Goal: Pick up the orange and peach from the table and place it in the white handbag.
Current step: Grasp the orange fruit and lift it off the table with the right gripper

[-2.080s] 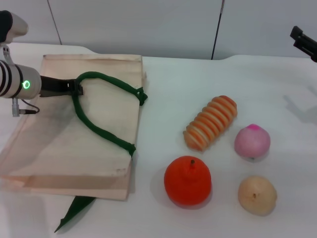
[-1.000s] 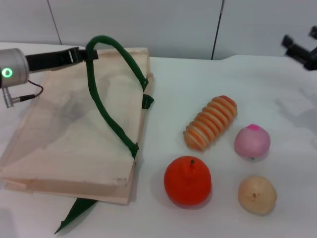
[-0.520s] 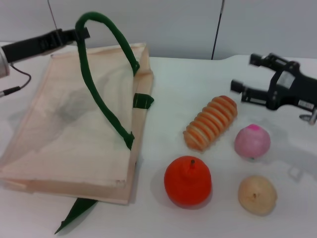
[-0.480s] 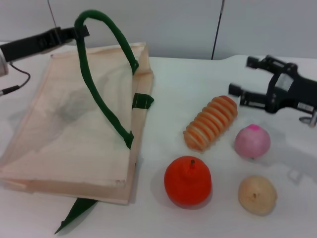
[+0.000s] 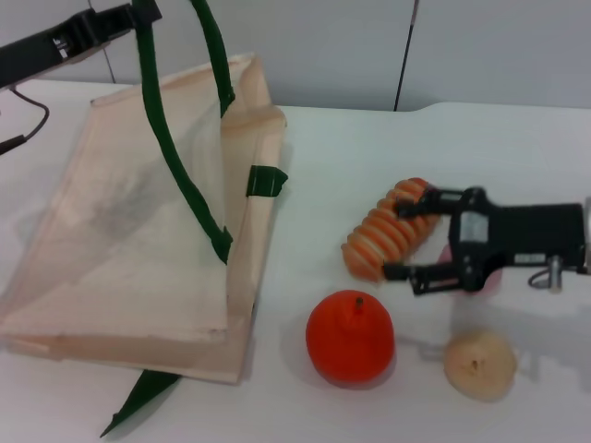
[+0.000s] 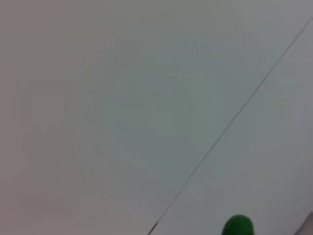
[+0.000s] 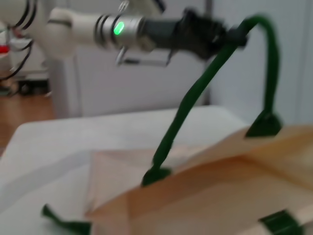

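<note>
The right gripper (image 5: pixel 420 242), jaws apart, hangs low between the ribbed orange-and-cream piece (image 5: pixel 383 235) and the smooth pale pink peach (image 5: pixel 492 269), which lies mostly hidden behind its wrist. The bright orange-red round orange (image 5: pixel 350 336) sits just below the jaws, untouched. The left gripper (image 5: pixel 138 13), clamped on the dark green strap handle (image 5: pixel 152 111), lifts it, probably to open the cream cloth handbag (image 5: pixel 111 249) for loading.

We see even, bright overhead light, soft shadows just beneath the orange (image 5: pixel 350 336), no glare near it, our right wrist view blurred, our left wrist view mostly grey.
</note>
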### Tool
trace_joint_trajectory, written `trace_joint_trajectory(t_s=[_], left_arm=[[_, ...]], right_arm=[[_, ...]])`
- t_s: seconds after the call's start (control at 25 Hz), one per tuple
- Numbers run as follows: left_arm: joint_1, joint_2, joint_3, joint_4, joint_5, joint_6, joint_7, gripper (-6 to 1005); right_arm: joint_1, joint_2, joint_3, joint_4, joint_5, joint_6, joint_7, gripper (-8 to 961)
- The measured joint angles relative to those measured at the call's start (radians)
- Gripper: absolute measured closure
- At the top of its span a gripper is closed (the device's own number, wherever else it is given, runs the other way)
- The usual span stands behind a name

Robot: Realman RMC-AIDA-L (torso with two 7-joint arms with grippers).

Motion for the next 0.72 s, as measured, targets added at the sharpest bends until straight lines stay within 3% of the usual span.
trace_joint_trajectory(t_s=[0.32,0.72], left_arm=[[0.002,-0.003,0.0,0.0,-0.007,-0.006,0.013,868],[-0.001,-0.008,0.004,0.0,-0.006,-0.008,0.014,867]], right_arm=[[0.035,0.007,-0.027,0.042,-0.112,0.034,0.052,175],[0.083,0.008,-0.166,0.153,-0.117,0.208,0.147,184]])
